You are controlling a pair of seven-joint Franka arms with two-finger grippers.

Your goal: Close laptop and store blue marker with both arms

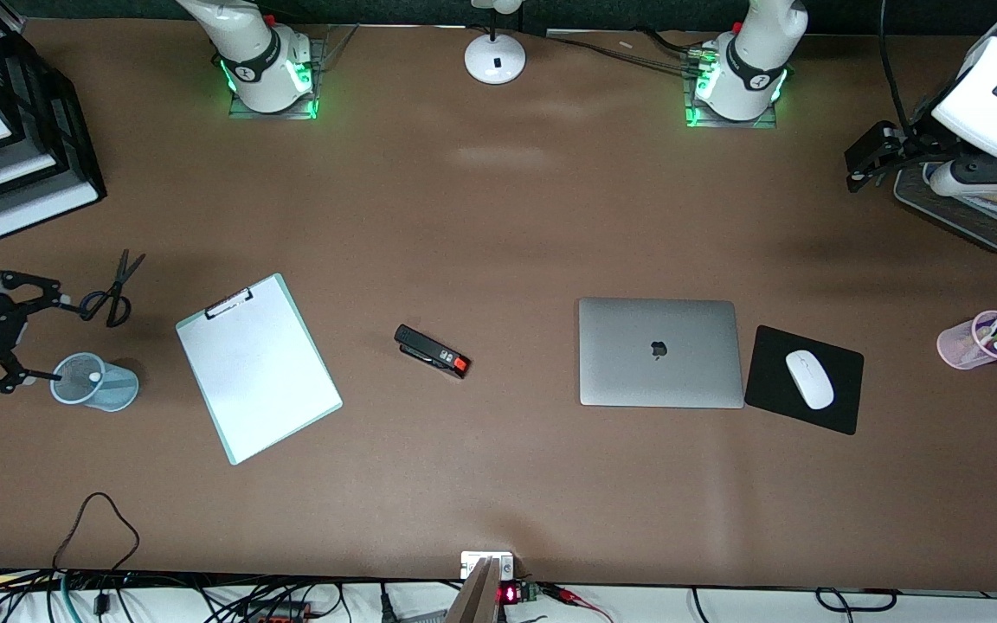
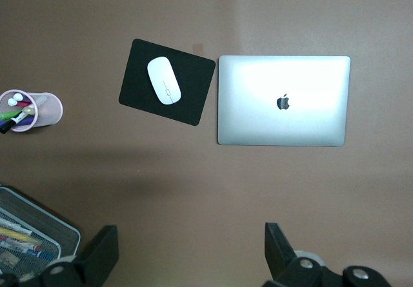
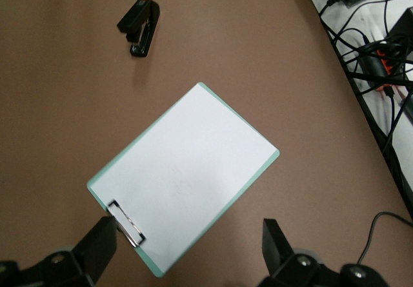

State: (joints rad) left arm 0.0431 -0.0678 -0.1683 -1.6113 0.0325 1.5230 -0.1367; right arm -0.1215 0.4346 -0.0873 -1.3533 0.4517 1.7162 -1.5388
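Clipboard (image 3: pixel 184 177) (stapler (image 3: pixel 139 26) nearby) on table (image 3: pixel 58 106)

A dark apple logo sits at the middle of the closed slim silver-grey laptop's lid (image 1: pixel 659 350), seen below the left gripper in its wrist view. A small red glowing readout shows on the little black box at the table's near edge (image 1: pixel 509 594), its digits unreadable. No other marking is legible.

Two glossy white arms rise from round bases ringed with a dark grey band, lit green underneath, either side of the white lamp foot (image 1: pixel 495 59). The left gripper (image 1: pixel 864 169) is black. The right gripper (image 1: pixel 9 333) is a black open-framed linkage on a silver-grey wrist block with lettering.
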